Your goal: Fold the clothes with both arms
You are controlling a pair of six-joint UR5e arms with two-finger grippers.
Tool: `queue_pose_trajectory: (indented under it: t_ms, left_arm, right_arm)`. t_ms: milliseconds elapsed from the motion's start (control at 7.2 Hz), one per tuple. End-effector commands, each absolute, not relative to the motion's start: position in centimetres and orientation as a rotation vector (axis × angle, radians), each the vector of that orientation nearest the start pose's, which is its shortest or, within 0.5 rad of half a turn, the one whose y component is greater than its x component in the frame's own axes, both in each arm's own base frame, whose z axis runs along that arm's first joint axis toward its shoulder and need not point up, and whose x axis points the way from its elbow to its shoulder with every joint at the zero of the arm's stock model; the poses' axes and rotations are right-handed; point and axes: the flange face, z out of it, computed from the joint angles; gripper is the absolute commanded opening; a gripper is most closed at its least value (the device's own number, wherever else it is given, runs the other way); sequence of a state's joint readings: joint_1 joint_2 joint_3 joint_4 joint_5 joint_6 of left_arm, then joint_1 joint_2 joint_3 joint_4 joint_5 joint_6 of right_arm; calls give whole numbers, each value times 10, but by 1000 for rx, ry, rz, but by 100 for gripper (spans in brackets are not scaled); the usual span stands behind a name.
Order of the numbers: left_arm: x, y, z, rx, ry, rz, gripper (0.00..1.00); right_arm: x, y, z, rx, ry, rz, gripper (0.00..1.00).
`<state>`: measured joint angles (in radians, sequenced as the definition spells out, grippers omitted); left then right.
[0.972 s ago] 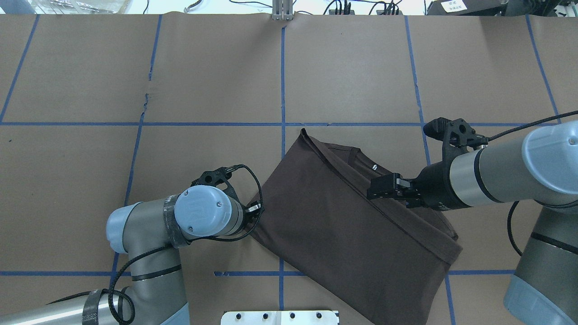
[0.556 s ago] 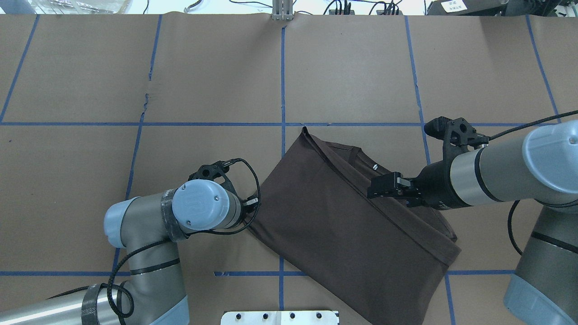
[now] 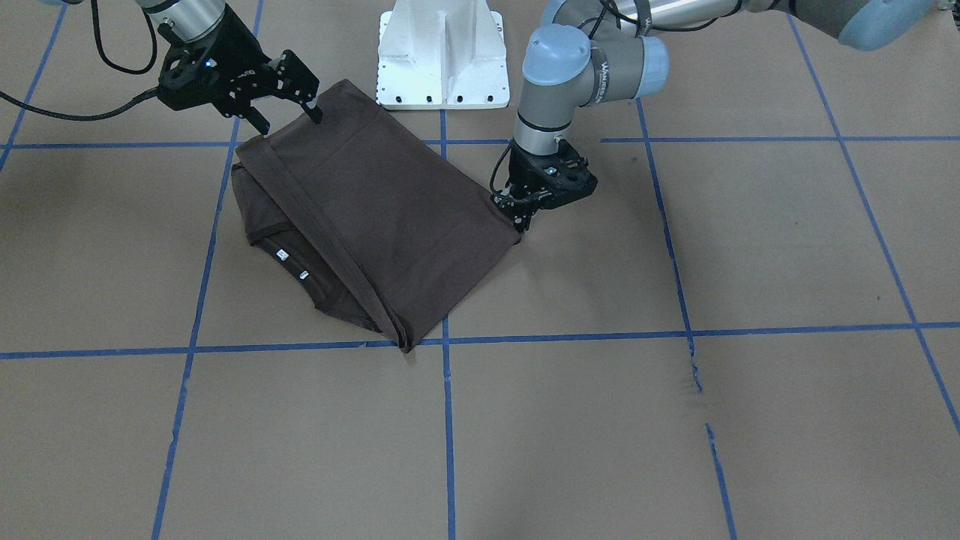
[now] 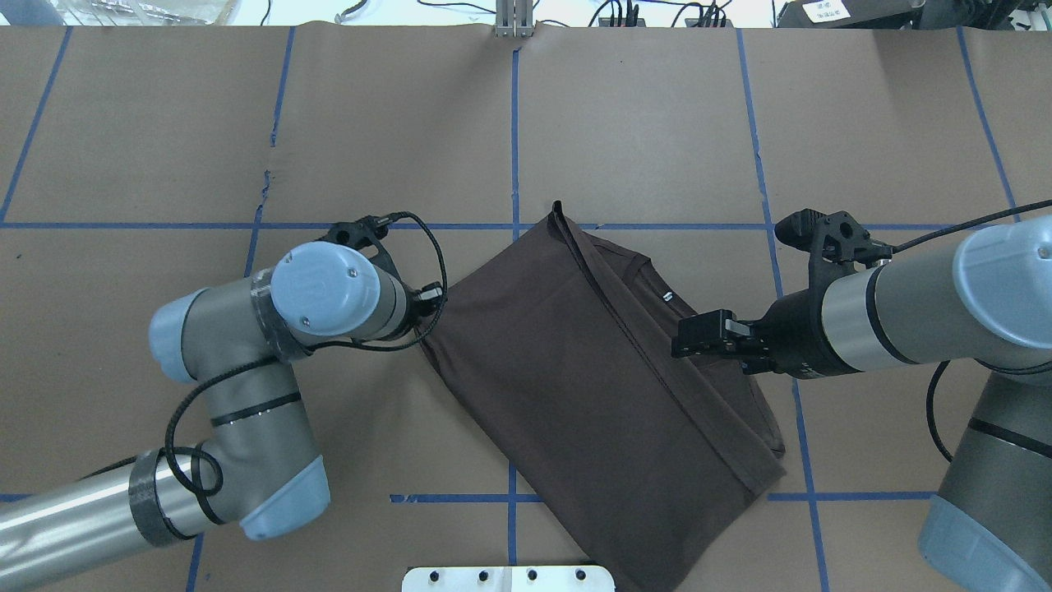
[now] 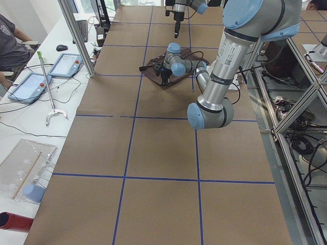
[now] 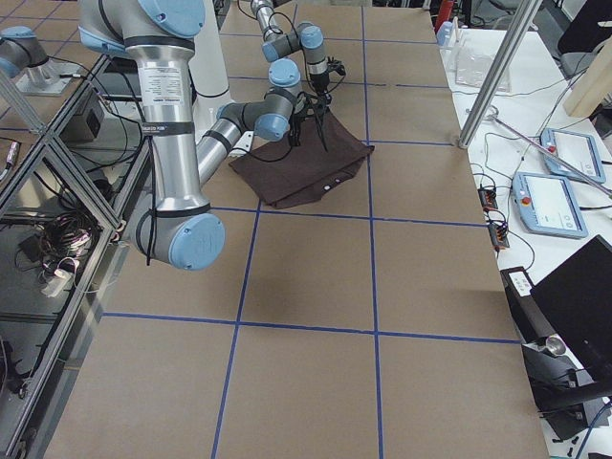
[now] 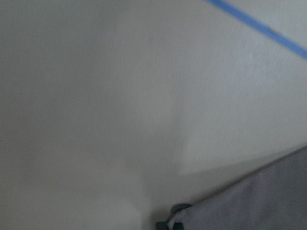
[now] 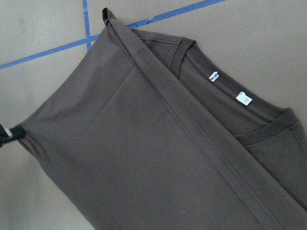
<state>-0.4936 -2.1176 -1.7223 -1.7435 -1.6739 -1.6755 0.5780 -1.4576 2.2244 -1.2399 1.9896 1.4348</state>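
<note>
The dark brown T-shirt lies folded in a slanted rectangle on the brown paper, its collar and white neck tags showing along the right side. My left gripper points straight down at the shirt's left corner and is shut on the T-shirt there. In the overhead view the wrist hides its fingers. Over the shirt's near right edge, my right gripper hovers open, its fingers spread and holding nothing. In the overhead view the right gripper sits above the folded hem band.
The white pedestal base stands at the table's near edge, close to the shirt's near corner. Blue tape lines grid the paper, which has a small tear. Tablets and a seated person are beyond the far edge.
My left gripper has moved left and away from the base, dragging the shirt's corner with it. The whole shirt has slid and turned that way. The right gripper stayed almost still.
</note>
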Motion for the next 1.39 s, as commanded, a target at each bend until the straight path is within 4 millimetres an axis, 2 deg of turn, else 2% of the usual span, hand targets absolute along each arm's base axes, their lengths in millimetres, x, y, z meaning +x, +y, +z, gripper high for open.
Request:
queue_pose_trajectory:
  t_ms: [0, 139, 278, 417, 556, 833, 972, 1111, 1250]
  left_arm:
    - [492, -504, 283, 196, 841, -487, 0]
    - [501, -546, 301, 255, 819, -428, 0]
    - [507, -587, 305, 324, 827, -376, 0]
    - [522, -615, 295, 375, 835, -333, 0]
    - [538, -639, 270, 451, 801, -317, 0]
    - [551, -652, 290, 491, 799, -272, 0]
    - [543, -659, 291, 502, 795, -275, 0]
    - [531, -669, 292, 520, 786, -270, 69]
    - [509, -686, 289, 559, 780, -252, 100]
  right_arm:
    - [-332, -330, 268, 24, -1134, 171, 100]
    - [-332, -330, 268, 26, -1133, 173, 100]
    - [-331, -331, 268, 28, -1133, 176, 100]
    - [-331, -332, 268, 34, -1132, 178, 100]
    - [-333, -334, 270, 38, -1128, 182, 100]
    - [-337, -336, 276, 33, -1115, 185, 100]
    - [-339, -338, 276, 36, -1114, 187, 100]
    - [-345, -344, 275, 42, -1112, 194, 100]
    - [-347, -348, 280, 41, -1099, 201, 100]
